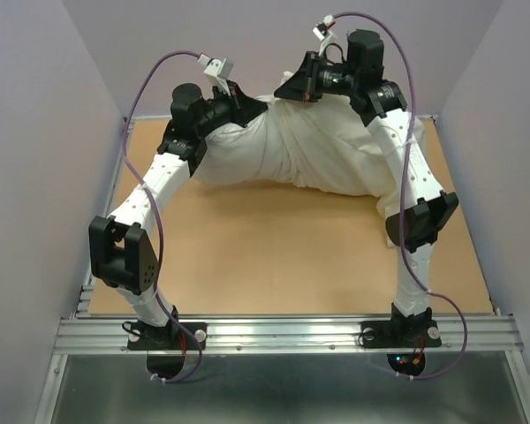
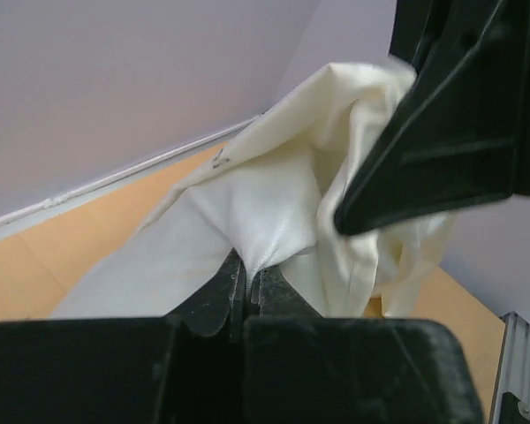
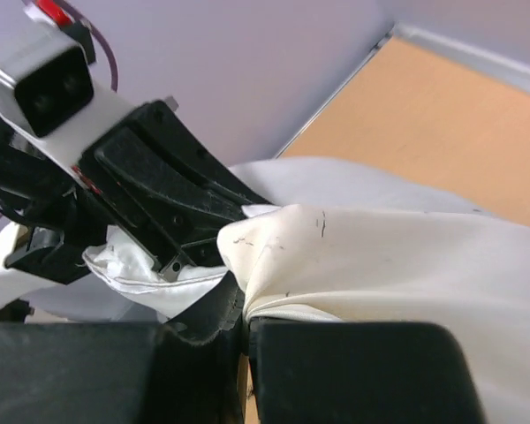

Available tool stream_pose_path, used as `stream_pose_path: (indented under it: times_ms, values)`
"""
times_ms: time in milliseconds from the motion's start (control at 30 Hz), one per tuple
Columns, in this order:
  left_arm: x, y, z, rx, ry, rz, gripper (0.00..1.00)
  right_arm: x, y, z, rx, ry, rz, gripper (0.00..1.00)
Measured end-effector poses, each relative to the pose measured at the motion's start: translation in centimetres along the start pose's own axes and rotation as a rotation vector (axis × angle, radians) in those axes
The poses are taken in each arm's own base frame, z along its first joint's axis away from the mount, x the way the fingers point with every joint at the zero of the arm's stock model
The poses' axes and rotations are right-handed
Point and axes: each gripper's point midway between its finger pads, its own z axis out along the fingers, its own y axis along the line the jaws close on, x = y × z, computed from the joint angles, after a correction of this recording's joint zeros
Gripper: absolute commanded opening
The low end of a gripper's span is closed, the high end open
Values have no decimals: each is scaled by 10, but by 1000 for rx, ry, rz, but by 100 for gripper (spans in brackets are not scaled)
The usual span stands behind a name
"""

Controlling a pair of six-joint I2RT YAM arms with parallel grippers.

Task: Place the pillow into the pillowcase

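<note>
Sagging cream pillowcase (image 3: 406,256), puffy greyish-white pillow (image 3: 353,181)

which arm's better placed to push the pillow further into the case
Left, likely: the left gripper is shut on whiter fabric, apparently the pillow, while the right gripper clamps the cream pillowcase edge.

Soft, even light; close wrist-view foregrounds blurred.

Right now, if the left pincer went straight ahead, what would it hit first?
The pillowcase, bunched right at its tips. Beyond that probably the right pincer, though depth is hard to judge.
</note>
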Motion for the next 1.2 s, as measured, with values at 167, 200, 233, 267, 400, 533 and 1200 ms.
stream_pose_path:
  times_ms: [167,200,233,267,400,533,1200]
  values:
    - [0,-2,0,26,11,69,0,-32,5,-26,44,-103,-75,1]
    - [-2,-5,1,38,18,87,0,-33,7,-26,44,-111,-83,1]
    - [-5,-8,2,52,19,105,0,-32,7,-25,45,-115,-87,0]
    - [-6,-11,2,64,24,115,0,-31,7,-24,47,-118,-89,1]
    - [11,-19,2,99,72,91,0,-22,-4,-18,66,-109,-64,1]
    - [54,-15,-5,113,154,-44,0,0,-24,-13,92,-63,-7,1]
    - [93,-25,-81,170,364,380,69,204,-71,-110,373,306,-38,1]
